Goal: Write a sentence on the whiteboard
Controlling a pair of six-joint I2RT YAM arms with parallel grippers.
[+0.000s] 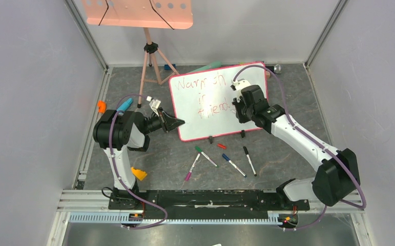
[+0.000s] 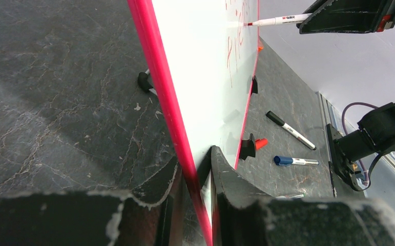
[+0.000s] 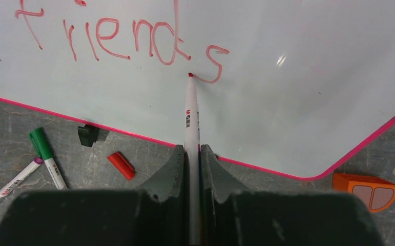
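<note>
The whiteboard [image 1: 213,125] stands tilted on its black clip feet at mid-table, with a pink-red rim. The sentence [image 1: 205,97] in red reads "Warmth", "in", then "friends". My left gripper [image 1: 177,123] is shut on the board's left rim [image 2: 159,77], one finger on each face. My right gripper [image 1: 237,105] is shut on a red marker [image 3: 191,118]. In the right wrist view the marker's tip touches the board [image 3: 297,102] at the bottom stroke of the final "s" of "friends" [image 3: 133,41]. The left wrist view shows the same marker [image 2: 277,21] against the board.
Loose markers lie in front of the board: green [image 1: 205,156], purple [image 1: 191,169], blue [image 1: 233,165] and black [image 1: 249,161], plus a red cap [image 1: 221,146]. A salmon tray on a tripod [image 1: 136,13] stands behind. An orange eraser [image 3: 372,184] lies right of the board.
</note>
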